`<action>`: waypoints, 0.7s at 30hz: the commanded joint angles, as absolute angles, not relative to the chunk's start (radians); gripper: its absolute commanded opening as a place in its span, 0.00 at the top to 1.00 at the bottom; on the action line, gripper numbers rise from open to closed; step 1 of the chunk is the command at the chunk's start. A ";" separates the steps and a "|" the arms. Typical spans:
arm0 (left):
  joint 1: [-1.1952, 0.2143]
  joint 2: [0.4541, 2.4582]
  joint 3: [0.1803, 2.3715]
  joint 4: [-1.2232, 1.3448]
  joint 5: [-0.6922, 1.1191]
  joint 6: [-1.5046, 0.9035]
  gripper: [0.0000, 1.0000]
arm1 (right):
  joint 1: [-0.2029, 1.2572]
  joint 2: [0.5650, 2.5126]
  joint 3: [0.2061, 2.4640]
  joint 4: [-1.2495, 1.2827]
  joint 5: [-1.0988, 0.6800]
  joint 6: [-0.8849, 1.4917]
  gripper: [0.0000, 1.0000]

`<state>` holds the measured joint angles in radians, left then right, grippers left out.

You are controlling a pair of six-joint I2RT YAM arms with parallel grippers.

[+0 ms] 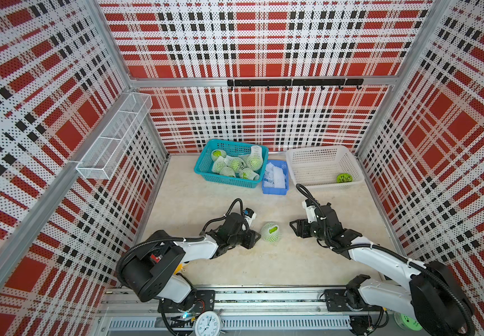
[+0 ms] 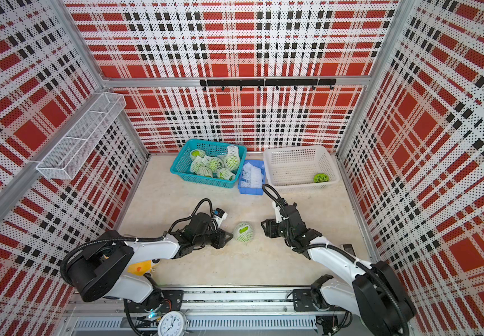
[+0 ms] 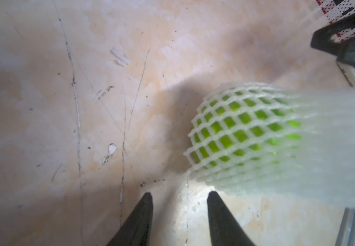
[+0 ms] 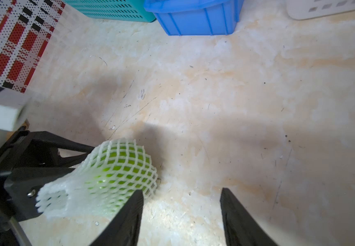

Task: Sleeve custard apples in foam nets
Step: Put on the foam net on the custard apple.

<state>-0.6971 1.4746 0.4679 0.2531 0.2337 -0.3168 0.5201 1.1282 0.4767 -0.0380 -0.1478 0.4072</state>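
Left wrist: green custard apple [image 3: 239, 136] fills white foam net [image 3: 321, 170].

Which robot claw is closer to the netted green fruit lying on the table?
Left. The left gripper sits right beside the netted custard apple, almost touching it; the right gripper stands on the opposite side with bare table between.

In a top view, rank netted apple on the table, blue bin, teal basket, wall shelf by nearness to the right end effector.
1. Netted apple, beside the right end effector.
2. Blue bin, behind.
3. Teal basket, back left.
4. Wall shelf, left wall.
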 commanded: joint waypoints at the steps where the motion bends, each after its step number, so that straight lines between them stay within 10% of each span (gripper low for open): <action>1: -0.702 1.444 0.454 0.242 0.205 -0.320 0.51 | 0.517 1.048 0.480 -0.020 -0.177 0.333 0.33; 8: -0.723 1.058 0.362 0.185 -0.021 -0.323 0.34 | 0.584 0.855 0.387 0.080 -0.219 0.126 0.12; 11: -0.731 0.883 0.362 0.078 -0.116 -0.302 0.00 | 0.698 0.858 0.374 0.140 -0.168 -0.012 0.01; 21: -0.743 0.644 0.387 -0.081 -0.189 -0.241 0.01 | 0.797 1.222 0.404 0.446 -0.146 -0.123 0.00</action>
<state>-0.7368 0.6800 0.3687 -0.0151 -0.1333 -0.2588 0.7918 1.1454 0.3828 0.2974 -0.1623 -0.0639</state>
